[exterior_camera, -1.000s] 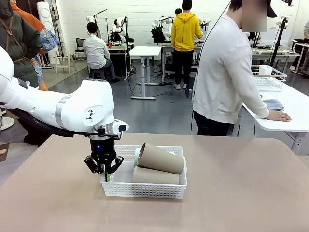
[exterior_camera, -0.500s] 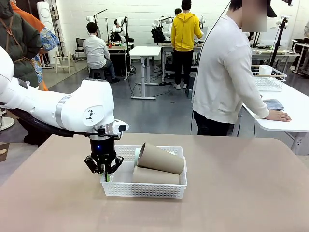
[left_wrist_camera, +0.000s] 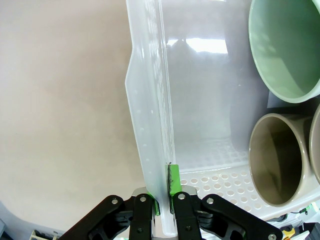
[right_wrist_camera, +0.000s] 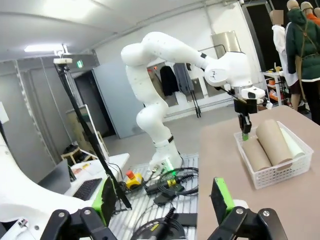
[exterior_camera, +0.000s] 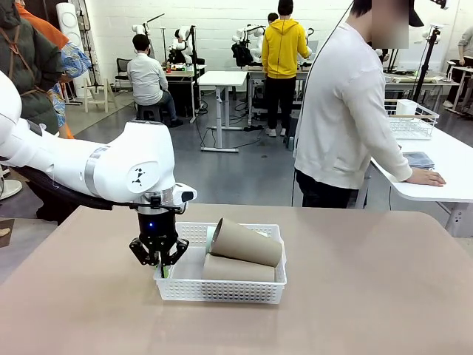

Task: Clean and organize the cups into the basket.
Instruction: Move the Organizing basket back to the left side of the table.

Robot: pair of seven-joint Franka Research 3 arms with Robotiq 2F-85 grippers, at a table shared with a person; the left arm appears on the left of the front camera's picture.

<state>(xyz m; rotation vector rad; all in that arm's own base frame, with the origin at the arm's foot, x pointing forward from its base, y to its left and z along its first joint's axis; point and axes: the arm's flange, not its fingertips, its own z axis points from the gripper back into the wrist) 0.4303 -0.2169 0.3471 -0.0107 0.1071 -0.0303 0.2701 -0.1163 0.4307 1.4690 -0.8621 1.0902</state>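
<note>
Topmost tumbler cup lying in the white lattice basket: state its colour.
Tan-brown tumbler cup, matte; clearest in the front view.

The white left arm reaches in from nine o'clock, wrist bent straight down — its black two-finger left gripper [exterior_camera: 160, 260] with green pads points at the table, jaws pinched tight on the white perforated plastic basket's [left_wrist_camera: 150, 150] side wall. The right gripper [right_wrist_camera: 165, 200] is off the table — jaws spread wide, holding nothing.
</note>
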